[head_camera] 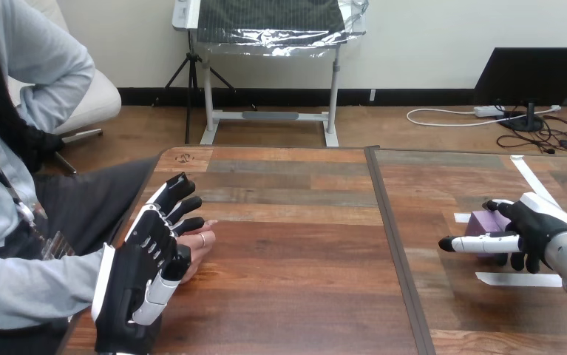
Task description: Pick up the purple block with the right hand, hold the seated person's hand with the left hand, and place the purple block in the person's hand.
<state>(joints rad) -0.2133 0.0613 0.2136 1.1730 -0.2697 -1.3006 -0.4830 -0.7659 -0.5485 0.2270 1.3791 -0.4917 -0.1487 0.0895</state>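
The robot's left hand point(143, 270) is held above the left edge of the wooden counter point(295, 259), its white-shelled back turned to the left and its fingers point(177, 196) nearly straight and slightly spread, pointing up and to the right. It hovers over the person's hand point(199, 244), which rests on the counter and peeks out along the right side of the robot's fingers. The thumb is in the air above the person's hand too, and no curl round it can be made out, so the left hand reads as open and held in the air rather than clasping. Well apart from this, on the far right of the counter, the right hand point(531, 225) comes in from the right edge with the purple block point(487, 222) in its grasp. One white digit stretches leftward along the block's near face and black fingers hook over its far side, so the hand is closed around the block. Whether the block rests on the counter or is raised just off it cannot be told. Strips of white tape point(513, 279) lie on the wood just beside and below the right hand. A dark seam point(392, 244) runs front to back between the two hands.
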